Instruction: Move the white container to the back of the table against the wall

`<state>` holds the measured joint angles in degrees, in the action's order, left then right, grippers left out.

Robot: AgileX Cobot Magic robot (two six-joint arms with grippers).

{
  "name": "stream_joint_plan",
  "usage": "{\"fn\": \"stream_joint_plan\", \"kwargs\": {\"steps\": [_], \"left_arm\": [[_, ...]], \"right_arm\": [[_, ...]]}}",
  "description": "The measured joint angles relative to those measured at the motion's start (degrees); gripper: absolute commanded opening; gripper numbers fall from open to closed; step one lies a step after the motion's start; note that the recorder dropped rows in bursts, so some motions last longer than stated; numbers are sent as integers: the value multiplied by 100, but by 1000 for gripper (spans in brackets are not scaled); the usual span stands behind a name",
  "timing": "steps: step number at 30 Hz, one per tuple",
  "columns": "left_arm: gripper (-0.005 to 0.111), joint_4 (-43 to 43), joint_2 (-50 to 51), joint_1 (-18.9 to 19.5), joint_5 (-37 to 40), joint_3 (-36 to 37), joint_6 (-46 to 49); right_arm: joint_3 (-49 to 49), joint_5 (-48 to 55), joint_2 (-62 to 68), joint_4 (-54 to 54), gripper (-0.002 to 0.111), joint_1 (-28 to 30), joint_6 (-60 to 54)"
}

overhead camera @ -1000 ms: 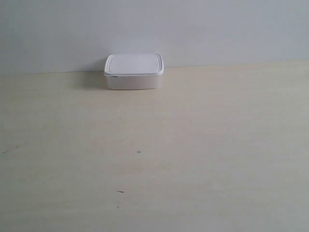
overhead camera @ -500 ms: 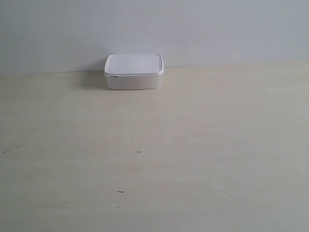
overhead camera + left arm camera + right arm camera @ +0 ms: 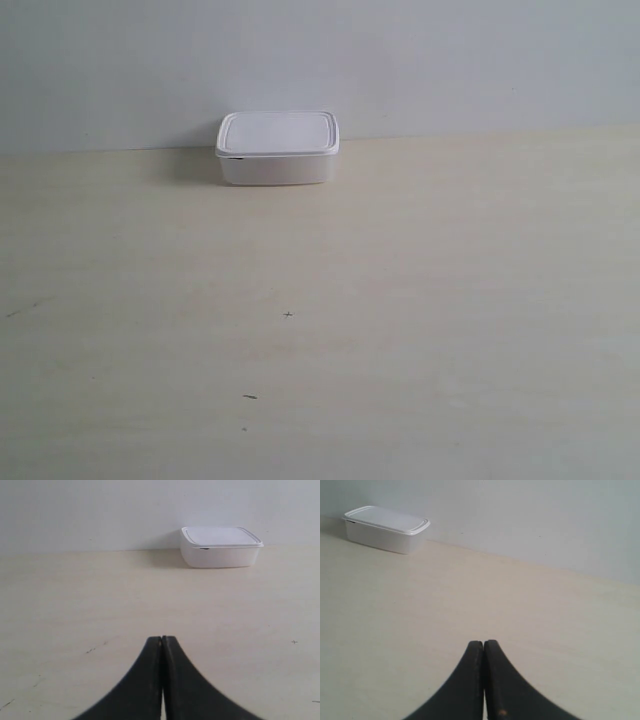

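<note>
The white container sits at the table's far edge, seemingly against the wall, and with the left gripper and right gripper pinched closed and empty, I'd leave it untouched.

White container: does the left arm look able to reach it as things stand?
Probably yes. In the left wrist view only bare table lies between the left tool and the container, which sits by the wall. The tool is shut, so it must open before gripping.
</note>
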<state>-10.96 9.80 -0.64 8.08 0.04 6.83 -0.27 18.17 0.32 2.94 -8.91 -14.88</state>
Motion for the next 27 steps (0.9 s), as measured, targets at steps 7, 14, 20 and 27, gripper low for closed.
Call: {"fn": "stream_joint_plan", "kwargs": {"steps": [7, 14, 20, 27], "left_arm": [[0, 0, 0, 0, 265, 0, 0], [0, 0, 0, 0, 279, 0, 0], [0, 0, 0, 0, 281, 0, 0], [0, 0, 0, 0, 281, 0, 0]], "right_arm": [[0, 0, 0, 0, 0, 0, 0], [0, 0, 0, 0, 0, 0, 0], [0, 0, 0, 0, 0, 0, 0], [0, 0, 0, 0, 0, 0, 0]]}}
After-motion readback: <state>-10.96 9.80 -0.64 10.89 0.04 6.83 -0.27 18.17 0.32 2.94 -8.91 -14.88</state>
